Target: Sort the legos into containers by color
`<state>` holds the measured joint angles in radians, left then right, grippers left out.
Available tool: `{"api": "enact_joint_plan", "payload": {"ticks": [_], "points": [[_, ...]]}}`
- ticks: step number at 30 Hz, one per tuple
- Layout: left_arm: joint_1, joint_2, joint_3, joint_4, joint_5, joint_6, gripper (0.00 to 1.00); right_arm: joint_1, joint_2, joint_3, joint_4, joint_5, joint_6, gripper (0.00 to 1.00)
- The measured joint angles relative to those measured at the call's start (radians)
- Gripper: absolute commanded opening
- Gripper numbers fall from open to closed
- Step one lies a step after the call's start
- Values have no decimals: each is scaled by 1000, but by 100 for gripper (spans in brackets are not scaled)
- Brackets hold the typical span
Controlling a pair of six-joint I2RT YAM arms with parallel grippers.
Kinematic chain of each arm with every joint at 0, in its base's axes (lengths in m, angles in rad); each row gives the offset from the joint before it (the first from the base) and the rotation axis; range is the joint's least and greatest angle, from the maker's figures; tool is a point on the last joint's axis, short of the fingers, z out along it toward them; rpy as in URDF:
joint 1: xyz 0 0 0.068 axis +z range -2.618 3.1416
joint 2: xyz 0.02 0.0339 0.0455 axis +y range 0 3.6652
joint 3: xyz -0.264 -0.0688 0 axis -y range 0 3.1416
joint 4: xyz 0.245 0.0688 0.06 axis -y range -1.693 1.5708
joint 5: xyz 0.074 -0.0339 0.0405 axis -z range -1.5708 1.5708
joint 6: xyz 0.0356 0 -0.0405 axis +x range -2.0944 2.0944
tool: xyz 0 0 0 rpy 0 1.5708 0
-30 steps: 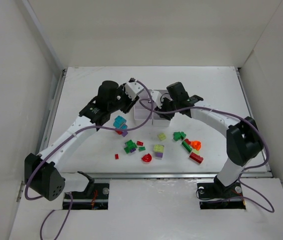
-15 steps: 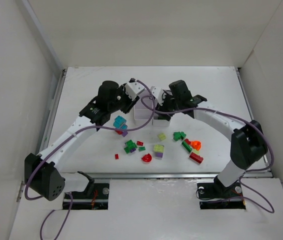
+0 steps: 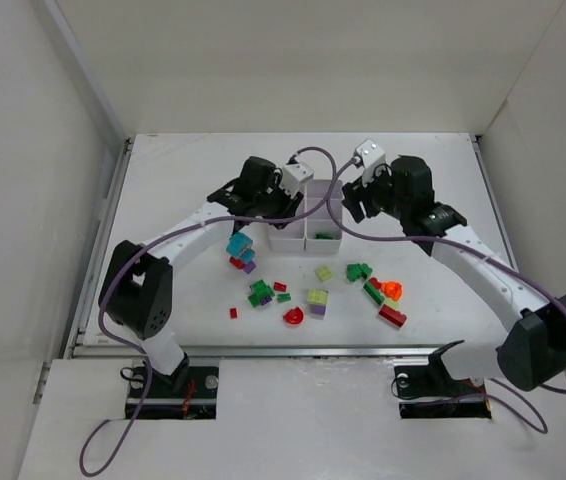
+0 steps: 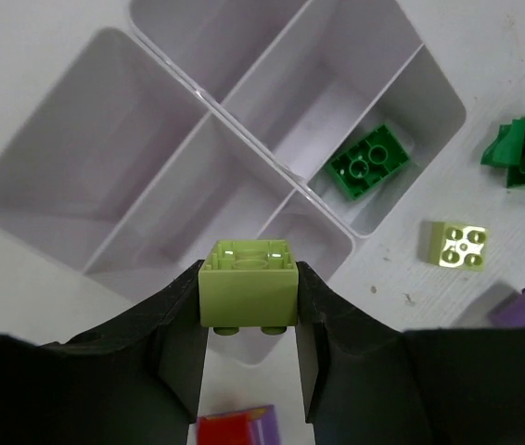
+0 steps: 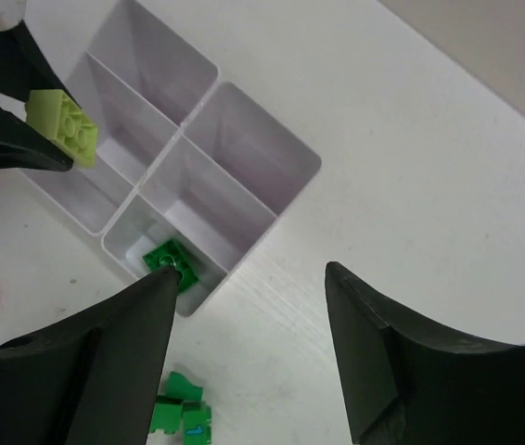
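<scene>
My left gripper (image 4: pixel 249 301) is shut on a yellow-green lego (image 4: pixel 249 283), held above the white divided tray (image 4: pixel 209 113). That lego (image 5: pixel 63 125) also shows in the right wrist view. One green lego (image 4: pixel 369 164) lies in a corner compartment of the tray (image 5: pixel 181 134); the other compartments in view hold nothing. My right gripper (image 5: pixel 249 271) is open and empty, just right of the tray (image 3: pixel 306 240). From above, the left gripper (image 3: pixel 281 208) hangs over the tray and the right gripper (image 3: pixel 355 202) stands beside it. Loose legos lie in front of the tray, among them a cyan cluster (image 3: pixel 239 243).
On the table in front of the tray lie a green-purple clump (image 3: pixel 261 292), a red half-disc (image 3: pixel 293 316), a yellow-green brick (image 3: pixel 323 272), green bricks (image 3: pixel 359 270), an orange piece (image 3: pixel 393 290) and a red brick (image 3: pixel 393 316). White walls close in the table.
My right gripper has opened and drawn back to the right of the tray, leaving a green lego in it. My left gripper has moved right over the tray, still holding the yellow-green lego.
</scene>
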<state>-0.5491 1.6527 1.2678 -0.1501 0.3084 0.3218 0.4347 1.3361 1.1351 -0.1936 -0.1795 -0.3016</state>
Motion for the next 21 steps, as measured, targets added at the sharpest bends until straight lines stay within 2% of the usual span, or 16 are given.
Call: {"api": "enact_joint_plan", "payload": {"ticks": [8, 16, 21], "points": [[-51, 21, -1, -25, -101, -183, 0, -23, -92, -133, 32, 61, 108, 70], [-45, 57, -3, -25, -160, -219, 0, -35, -129, -135, 91, 69, 123, 70], [-45, 64, 3, -18, -159, -214, 11, -35, -123, -135, 94, 68, 123, 71]]}}
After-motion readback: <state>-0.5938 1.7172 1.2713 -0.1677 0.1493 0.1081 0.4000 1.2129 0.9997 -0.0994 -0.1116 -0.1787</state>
